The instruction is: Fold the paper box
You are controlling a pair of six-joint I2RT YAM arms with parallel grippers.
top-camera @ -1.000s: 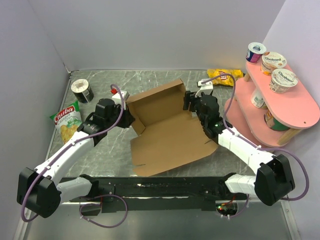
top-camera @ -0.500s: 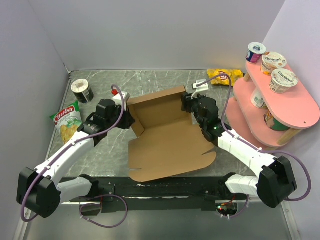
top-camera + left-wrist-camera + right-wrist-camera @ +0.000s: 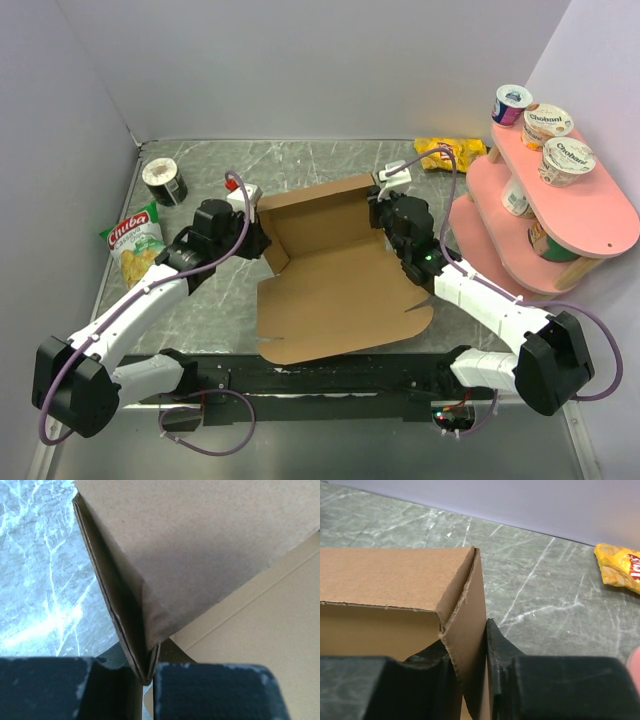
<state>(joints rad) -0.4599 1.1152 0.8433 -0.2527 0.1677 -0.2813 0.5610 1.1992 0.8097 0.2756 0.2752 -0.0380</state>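
Observation:
The paper box (image 3: 330, 275) is a brown cardboard sheet in mid-table, its back wall and side walls raised and its wide front panel lying flat. My left gripper (image 3: 258, 240) is shut on the doubled left side wall (image 3: 117, 605), and the cardboard edge sits pinched between its fingers (image 3: 147, 667). At the box's right rear corner my right gripper (image 3: 380, 210) is shut on the upright right side wall (image 3: 467, 625), one finger on each face (image 3: 470, 665). The back wall (image 3: 390, 575) meets that side wall at the corner.
A green Chuba chip bag (image 3: 133, 243) and a black can (image 3: 163, 181) lie at the far left. A yellow snack bag (image 3: 450, 153) (image 3: 620, 570) sits behind the right arm. A pink three-tier shelf (image 3: 590, 215) with yogurt cups stands at the right. Grey walls close three sides.
My right gripper has closed on the box's right side wall. The back wall stands more upright and the flat front panel has slid toward me. My left gripper holds as before.

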